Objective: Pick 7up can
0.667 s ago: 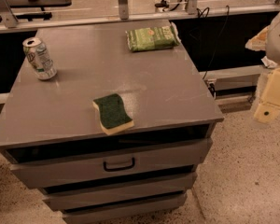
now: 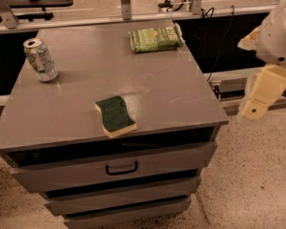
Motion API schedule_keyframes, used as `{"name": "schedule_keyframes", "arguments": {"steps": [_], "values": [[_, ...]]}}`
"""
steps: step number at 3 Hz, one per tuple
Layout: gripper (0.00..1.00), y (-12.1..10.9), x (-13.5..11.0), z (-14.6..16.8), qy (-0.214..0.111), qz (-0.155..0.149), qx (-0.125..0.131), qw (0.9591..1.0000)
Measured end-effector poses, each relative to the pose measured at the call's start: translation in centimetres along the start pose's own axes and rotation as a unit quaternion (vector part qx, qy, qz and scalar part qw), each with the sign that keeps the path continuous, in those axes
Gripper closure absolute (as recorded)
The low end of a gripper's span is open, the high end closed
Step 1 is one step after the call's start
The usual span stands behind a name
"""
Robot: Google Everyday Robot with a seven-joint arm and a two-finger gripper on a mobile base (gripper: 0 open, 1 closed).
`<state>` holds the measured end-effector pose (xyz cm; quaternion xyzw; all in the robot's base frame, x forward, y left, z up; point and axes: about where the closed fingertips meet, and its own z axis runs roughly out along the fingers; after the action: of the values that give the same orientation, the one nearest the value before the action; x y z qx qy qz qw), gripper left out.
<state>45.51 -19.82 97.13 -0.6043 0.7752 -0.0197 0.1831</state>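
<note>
The small silver-white aluminium 7up can with green markings (image 2: 40, 59) stands on the far left part of the grey metal desk (image 2: 176, 99), close to its left edge. It is well apart from the cream-coloured end effector (image 2: 260, 97), which hangs off the desk's right side, beyond its right edge and lower than the white arm housing above it. The whole width of the desk top lies between the two. The end effector is fully open, and nothing from the desk is in its hold. There is one can, one green-topped yellow rectangular sponge (image 2: 115, 116) near the front edge, and one green snack bag (image 2: 155, 38) lying flat towards the back right. The can is upright, its long axis vertical, with its silver top and opening facing up.
</note>
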Motion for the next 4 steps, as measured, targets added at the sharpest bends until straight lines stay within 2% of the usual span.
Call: {"name": "schedule_keyframes", "arguments": {"steps": [1, 2, 3, 4], "values": [[0.00, -1.8, -4.8, 3.6, -0.054, -0.003, -0.004, 0.9985], [0.00, -4.1, -11.2, 7.2, -0.123, -0.006, 0.008, 0.9923], [0.00, -5.1, -17.4, 9.7, -0.195, 0.000, 0.015, 0.9807], [0.00, -6.0, -18.3, 9.4, -0.210, 0.002, 0.032, 0.9771]]}}
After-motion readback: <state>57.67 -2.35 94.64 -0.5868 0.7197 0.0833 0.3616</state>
